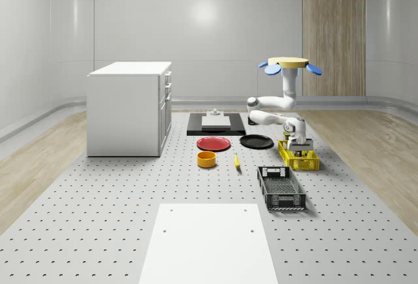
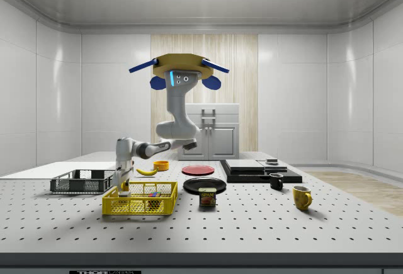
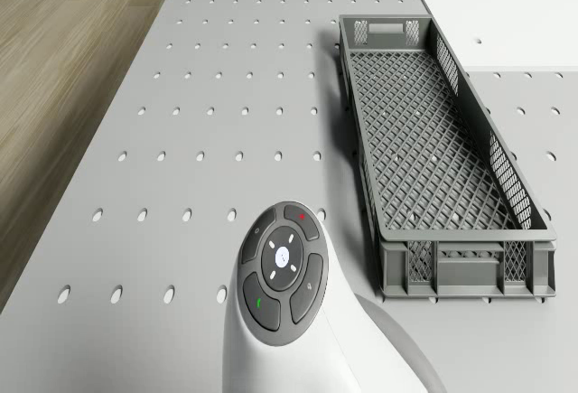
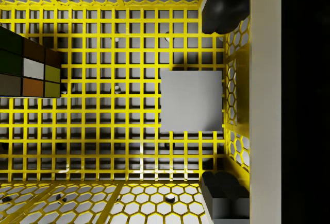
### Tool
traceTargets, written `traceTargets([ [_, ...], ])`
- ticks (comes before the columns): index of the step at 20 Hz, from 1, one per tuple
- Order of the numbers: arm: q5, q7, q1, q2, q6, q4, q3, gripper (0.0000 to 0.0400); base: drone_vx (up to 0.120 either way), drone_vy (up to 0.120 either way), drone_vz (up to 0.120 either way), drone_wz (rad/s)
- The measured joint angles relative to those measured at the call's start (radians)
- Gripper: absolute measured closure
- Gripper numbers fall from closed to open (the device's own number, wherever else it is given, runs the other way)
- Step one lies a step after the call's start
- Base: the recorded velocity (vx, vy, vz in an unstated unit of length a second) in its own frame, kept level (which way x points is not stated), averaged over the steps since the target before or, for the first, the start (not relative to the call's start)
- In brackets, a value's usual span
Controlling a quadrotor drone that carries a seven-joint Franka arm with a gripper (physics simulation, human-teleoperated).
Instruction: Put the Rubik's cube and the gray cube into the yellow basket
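Matt gray cube (image 4: 191,100) on the yellow basket (image 4: 103,131)'s plastic-looking lattice.

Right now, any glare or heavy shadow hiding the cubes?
Wrist view: gray cube evenly lit on the yellow basket floor; Rubik's cube dim, colours muted. Whole-scene view: soft glare on the back wall only.

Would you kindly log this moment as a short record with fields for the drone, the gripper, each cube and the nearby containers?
drone: hovers above the table, to the right of the yellow basket in the side view
gripper: lowered into the yellow basket, fingers open, apart from the gray cube
gray cube: lying on the basket floor, released
Rubik's cube: also inside the basket, apart from the gray cube
yellow basket: on the table
gray crate: beside the basket
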State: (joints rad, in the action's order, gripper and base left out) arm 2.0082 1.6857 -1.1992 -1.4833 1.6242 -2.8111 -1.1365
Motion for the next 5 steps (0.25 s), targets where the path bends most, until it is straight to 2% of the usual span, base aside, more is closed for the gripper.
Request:
traceTargets([
  [5,-0.024,0.000,0.006,0.002,-0.014,-0.011,-0.027,0.0001,0.000,0.000,0.000,0.000],
])
